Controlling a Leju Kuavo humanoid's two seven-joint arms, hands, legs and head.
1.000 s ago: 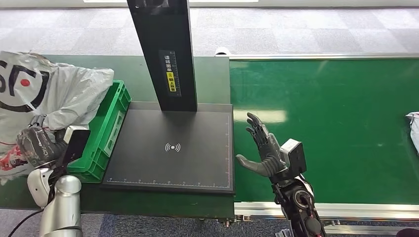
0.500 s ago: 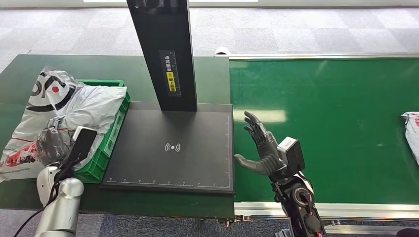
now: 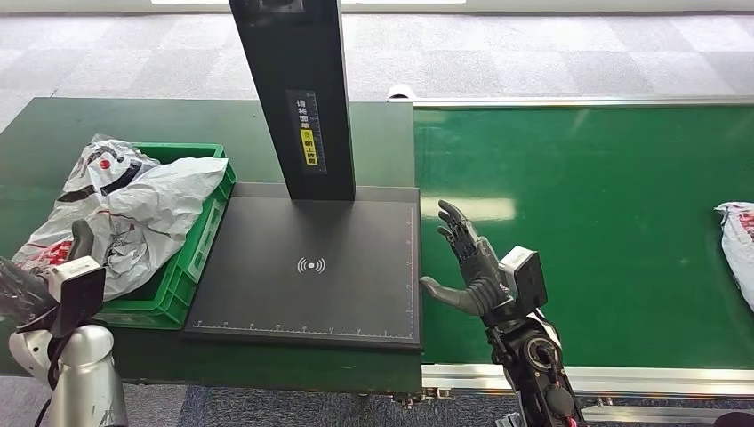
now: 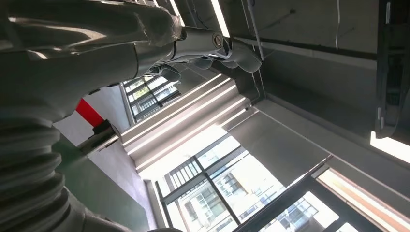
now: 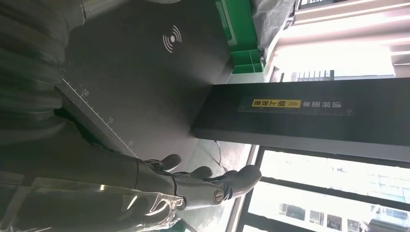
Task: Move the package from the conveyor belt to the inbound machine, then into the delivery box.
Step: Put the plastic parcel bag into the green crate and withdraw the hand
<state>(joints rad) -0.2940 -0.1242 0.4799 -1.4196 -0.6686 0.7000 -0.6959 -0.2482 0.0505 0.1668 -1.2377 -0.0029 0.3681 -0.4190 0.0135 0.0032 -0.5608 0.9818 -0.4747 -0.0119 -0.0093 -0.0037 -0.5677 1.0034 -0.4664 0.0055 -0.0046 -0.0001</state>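
I judge the drop done: the crumpled white plastic package (image 3: 133, 213) lies in the green plastic delivery box (image 3: 206, 233) at the counter's left edge. My left hand (image 3: 22, 289) is off it, grip unclear; my right hand (image 3: 467, 267) is empty, fingers spread. Next comes the white package (image 3: 736, 249) on the green conveyor belt (image 3: 605, 222).

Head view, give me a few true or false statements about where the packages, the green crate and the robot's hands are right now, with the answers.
1. A white package lies in the green crate. True.
2. The right hand holds a package. False: it is open over the belt's edge, fingers spread, holding nothing.
3. The black scanner platform has a package on it. False: its surface is bare.
4. Another package lies on the green conveyor belt at the far right. True.
5. The left hand sits low beside the crate, near the package's edge. True; whether it touches the package is unclear.
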